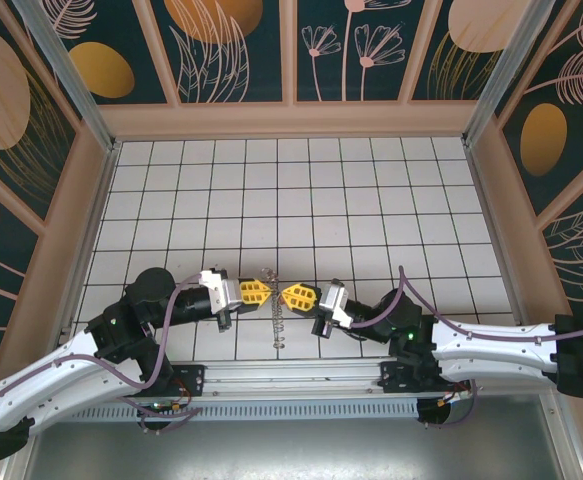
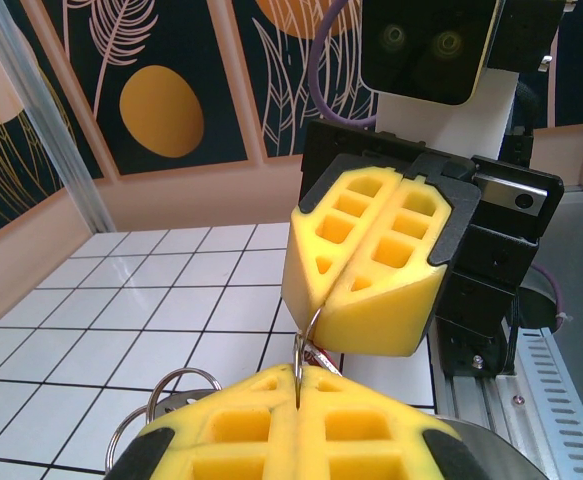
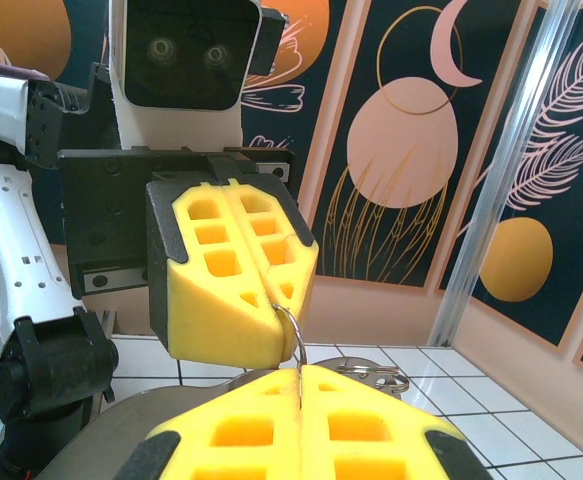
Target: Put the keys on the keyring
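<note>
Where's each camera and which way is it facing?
Top external: above and behind, looking down on the tiled table; both arms, left claw and right claw show.
Left wrist: behind the left claw, facing the right claw; own fingers below.
Right wrist: mirrored, facing the left claw.
Shared: both wrist views show the keyring pinched between shut claws.

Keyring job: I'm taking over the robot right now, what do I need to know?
Left gripper: shut, pinching the keyring wire.
Right gripper: shut on the same wire, tip to tip with the left one, above the table.
Keyring: hangs between them, its silver loops dangling.
Red key: right beside the wire at the right gripper's tip; I can't tell if it is threaded on.
Left to do: probably check the key is on the wire, then let go.
</note>
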`<state>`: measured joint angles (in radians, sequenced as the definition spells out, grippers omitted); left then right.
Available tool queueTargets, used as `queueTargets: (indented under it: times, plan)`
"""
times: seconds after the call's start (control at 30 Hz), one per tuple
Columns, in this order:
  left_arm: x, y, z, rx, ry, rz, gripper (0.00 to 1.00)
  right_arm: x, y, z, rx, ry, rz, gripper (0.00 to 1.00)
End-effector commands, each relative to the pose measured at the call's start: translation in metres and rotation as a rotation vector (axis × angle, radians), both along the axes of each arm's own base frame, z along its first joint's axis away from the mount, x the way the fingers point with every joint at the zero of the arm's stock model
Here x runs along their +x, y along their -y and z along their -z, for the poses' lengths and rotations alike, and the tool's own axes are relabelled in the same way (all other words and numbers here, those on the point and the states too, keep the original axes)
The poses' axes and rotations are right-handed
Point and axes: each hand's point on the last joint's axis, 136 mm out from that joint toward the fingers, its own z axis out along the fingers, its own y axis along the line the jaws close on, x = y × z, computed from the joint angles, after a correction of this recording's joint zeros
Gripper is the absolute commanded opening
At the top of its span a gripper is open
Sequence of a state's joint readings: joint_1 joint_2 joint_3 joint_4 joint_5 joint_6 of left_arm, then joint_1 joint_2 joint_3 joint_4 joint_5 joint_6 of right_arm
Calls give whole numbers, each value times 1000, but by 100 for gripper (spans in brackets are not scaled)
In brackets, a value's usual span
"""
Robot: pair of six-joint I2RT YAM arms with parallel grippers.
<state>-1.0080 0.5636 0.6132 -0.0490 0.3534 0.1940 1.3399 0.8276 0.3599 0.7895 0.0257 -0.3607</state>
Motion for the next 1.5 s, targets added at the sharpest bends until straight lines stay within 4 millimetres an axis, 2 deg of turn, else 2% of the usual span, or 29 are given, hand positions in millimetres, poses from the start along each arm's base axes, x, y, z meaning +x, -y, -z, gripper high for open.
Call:
queueTargets:
  times: [0.0,0.93,1.47]
  plan:
    - [-1,-1,-13,-37,35,-1,0,0,6,-26,88,13,9,0]
    - [-1,-2,-14,-38,38,-7,0,1,9,-25,89,5,21,0]
    - [-1,-1,-14,-37,38,-2,0,2,4,-26,94,11,15,0]
